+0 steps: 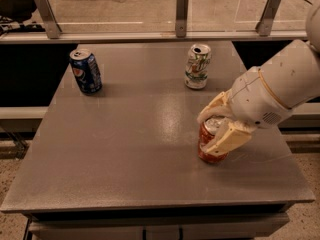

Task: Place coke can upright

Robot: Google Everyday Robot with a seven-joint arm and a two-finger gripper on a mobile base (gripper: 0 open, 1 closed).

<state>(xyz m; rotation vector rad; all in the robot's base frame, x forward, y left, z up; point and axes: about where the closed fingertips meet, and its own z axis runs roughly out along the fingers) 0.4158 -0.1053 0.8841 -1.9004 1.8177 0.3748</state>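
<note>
Toward the right edge of the desk (pixel 125 144), somewhat nearer the front edge than the back, the coke can (pixel 209 151) stands with its long axis vertical and its base flat on the grey surface. The robot's gripper (pixel 218 126) reaches in from the right edge and wraps the can's upper half. One pale finger crosses the side facing the front edge and the other sits behind, on the side facing the back edge. The two fingers (pixel 227 138) appear to pinch the can between them. The can thus lies directly between the jaws, its axis upright across their closing line, so the coming move looks to turn on a clean release. The jaws would need to part toward the front and back edges, then lift away without dragging the dented wall sideways and tipping the can. By this view the placing looks all but done, with only the letting go left. A blue can (pixel 86 72) stands near the back left corner, and a white-and-green can (pixel 197 66) stands close to the back edge, right of centre. Both are well apart from the gripper and out of its way.
</note>
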